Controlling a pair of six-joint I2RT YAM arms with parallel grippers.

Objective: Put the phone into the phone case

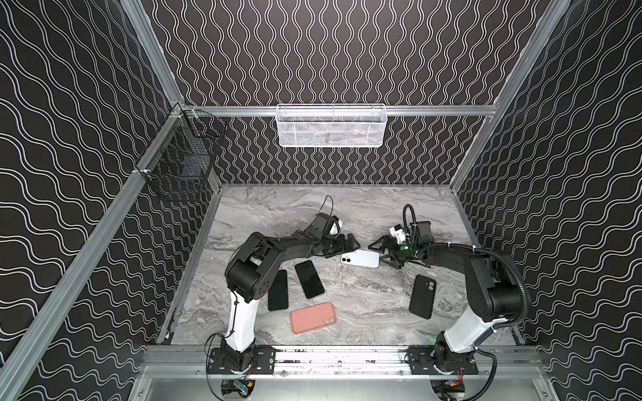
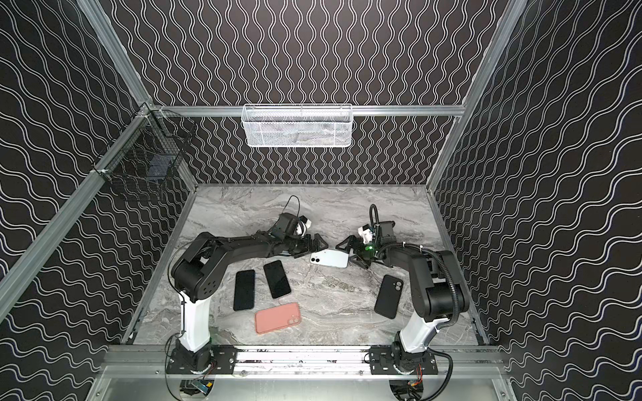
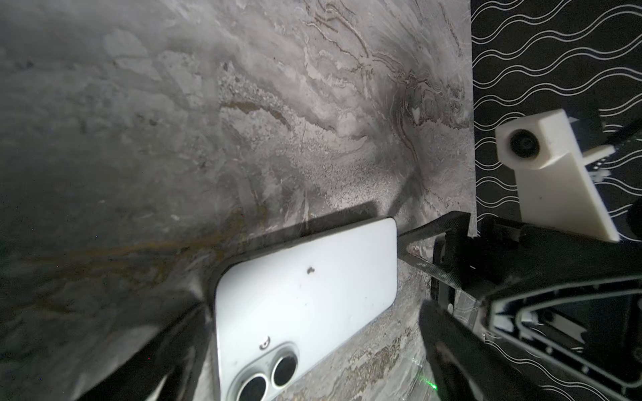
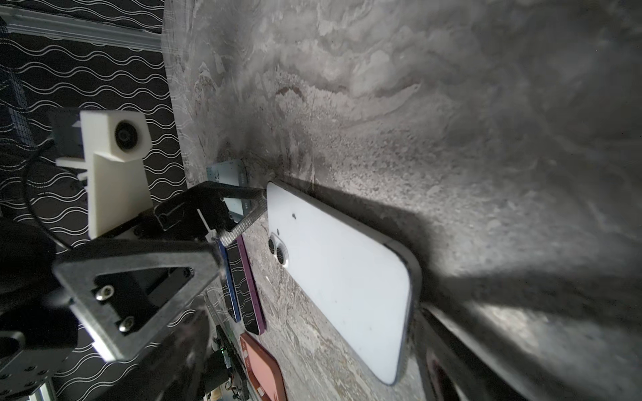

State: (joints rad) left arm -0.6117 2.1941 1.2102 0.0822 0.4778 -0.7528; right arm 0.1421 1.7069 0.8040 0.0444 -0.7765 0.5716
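left claw (image 1: 349,247): jaws wide apart, set low over the grey marble-patterned surface (image 1: 364,208) at the lens end of a flat white phone (image 1: 361,258) with two round lenses. in the left wrist view that end of the white phone (image 3: 305,295) lies between the claw's dark fingers (image 3: 163,350); whether they touch its long edges cannot be told.

right claw (image 1: 382,253): jaws likewise apart, facing the left claw from the opposite short end of the phone. one of its triangular fingers (image 3: 434,225) ends just beside that short edge.

the white phone lies flat, back up, near the middle of the surface between the two claws, in both top views (image 2: 330,258). in the right wrist view a finger of the left claw (image 4: 250,208) sits just beside its lens end (image 4: 340,270).

nearer the arm bases lie two black slab phones, screens up, side by side (image 1: 278,290) (image 1: 309,279); a salmon-pink phone case (image 1: 312,317), back up; and a matte black phone case (image 1: 422,296), back up, beside the right arm. all are well apart from the white phone.

on the back rail hangs a white mesh basket (image 1: 331,126); on the left rail, a black wire basket (image 1: 180,166).
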